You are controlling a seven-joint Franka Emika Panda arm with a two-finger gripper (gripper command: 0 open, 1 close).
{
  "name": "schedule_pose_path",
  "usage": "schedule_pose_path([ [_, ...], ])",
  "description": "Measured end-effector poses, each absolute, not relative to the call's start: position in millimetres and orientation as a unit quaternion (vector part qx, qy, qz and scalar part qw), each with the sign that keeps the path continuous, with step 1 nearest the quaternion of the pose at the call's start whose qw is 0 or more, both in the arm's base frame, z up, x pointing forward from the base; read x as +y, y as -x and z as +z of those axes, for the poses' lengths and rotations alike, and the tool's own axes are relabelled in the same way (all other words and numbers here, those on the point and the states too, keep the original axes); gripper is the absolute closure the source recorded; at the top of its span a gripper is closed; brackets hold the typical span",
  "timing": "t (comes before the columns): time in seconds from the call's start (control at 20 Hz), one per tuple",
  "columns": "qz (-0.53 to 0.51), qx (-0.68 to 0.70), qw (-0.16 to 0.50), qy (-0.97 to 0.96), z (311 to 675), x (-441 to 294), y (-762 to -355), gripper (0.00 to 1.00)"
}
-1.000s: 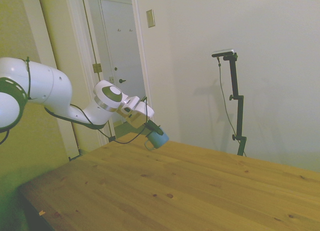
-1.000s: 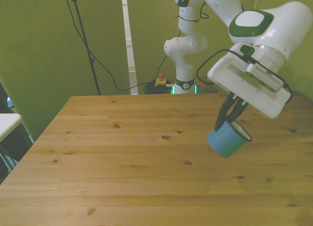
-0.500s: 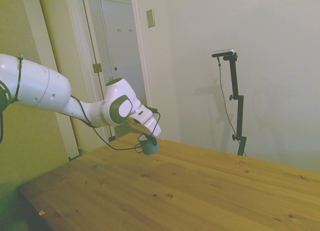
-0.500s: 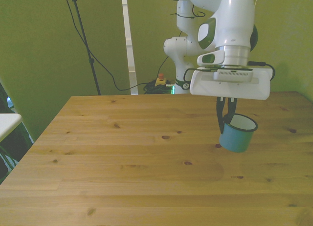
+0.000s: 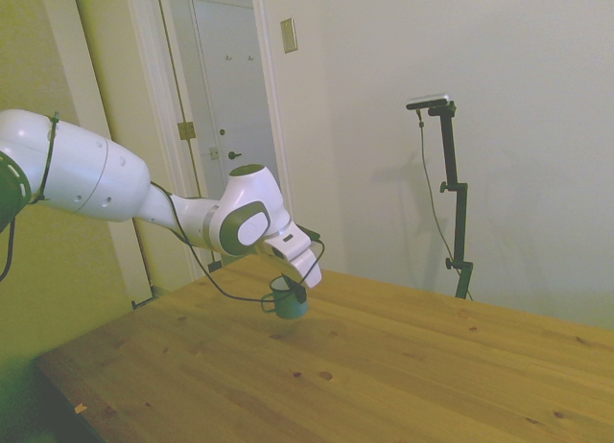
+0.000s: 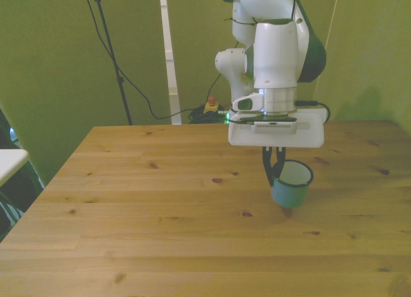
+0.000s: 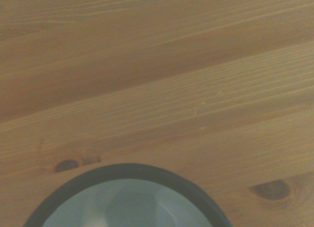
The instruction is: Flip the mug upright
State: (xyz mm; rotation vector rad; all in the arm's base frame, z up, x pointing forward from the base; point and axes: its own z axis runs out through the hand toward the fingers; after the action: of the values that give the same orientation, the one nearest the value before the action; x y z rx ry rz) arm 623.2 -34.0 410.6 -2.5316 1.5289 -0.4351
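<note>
Gripper (image 6: 276, 175) is clamped on the rim of the mug (image 6: 290, 184), dark fingers pinching its wall on the front view's left side. The mug sits mouth-up, pale inside showing, at or just above the bench (image 6: 148, 200) — contact can't be told. From bench centre in the front view, it's out toward three o'clock. The wrist view catches its dark rim (image 7: 122, 174) over wood grain.

The wrist view cuts off most of the mug (image 7: 128, 202), leaving only an arc of its dark rim and some pale, soft-focus inside. In the side view the mug's handle is too small to make out, and the hand (image 6: 276, 170) hides part of its rim.
</note>
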Motion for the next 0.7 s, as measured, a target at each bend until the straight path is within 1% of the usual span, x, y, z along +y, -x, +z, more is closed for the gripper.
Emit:
schedule_pose_path([
  [0.1, -0.147, 0.511, 0.063, 0.844, 401.6, -42.0, -622.6, 1.0],
  [0.35, -0.15, 0.517, 0.053, 0.841, 384.2, -51.6, -624.2, 1.0],
  [0.4, -0.15, 0.517, 0.053, 0.841, 383.1, -51.6, -624.5, 0.0],
  [0.7, -0.151, 0.517, 0.053, 0.841, 382.4, -51.7, -624.8, 0.0],
])
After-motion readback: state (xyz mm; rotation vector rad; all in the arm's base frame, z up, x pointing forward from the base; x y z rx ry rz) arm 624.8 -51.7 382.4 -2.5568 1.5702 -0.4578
